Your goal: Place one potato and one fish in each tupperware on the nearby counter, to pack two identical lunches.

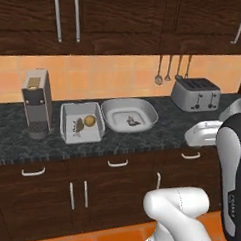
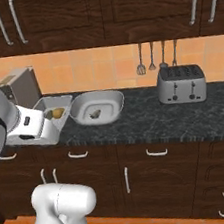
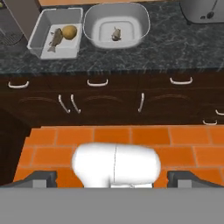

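Note:
Two tupperware stand side by side on the dark counter (image 1: 141, 141). The deep square box (image 1: 67, 132) holds a round brown potato (image 1: 89, 120) and a small fish (image 1: 77, 126). Right of it, the shallow rounded dish (image 1: 149, 112) holds one fish (image 1: 131, 121). In the hand view the box (image 3: 41, 35) with potato (image 3: 69, 31) and fish (image 3: 54, 38) is at top left, and the dish (image 3: 89, 22) with its fish (image 3: 115, 33) is at top centre. My gripper (image 3: 113, 178) is open and empty, back from the counter over the orange floor.
A silver toaster (image 1: 196, 94) stands at the counter's right, and a coffee machine (image 1: 37, 103) at its left beside the box. Utensils (image 1: 167, 70) hang on the tiled wall. Dark drawers and doors with silver handles (image 3: 97, 82) run below the counter.

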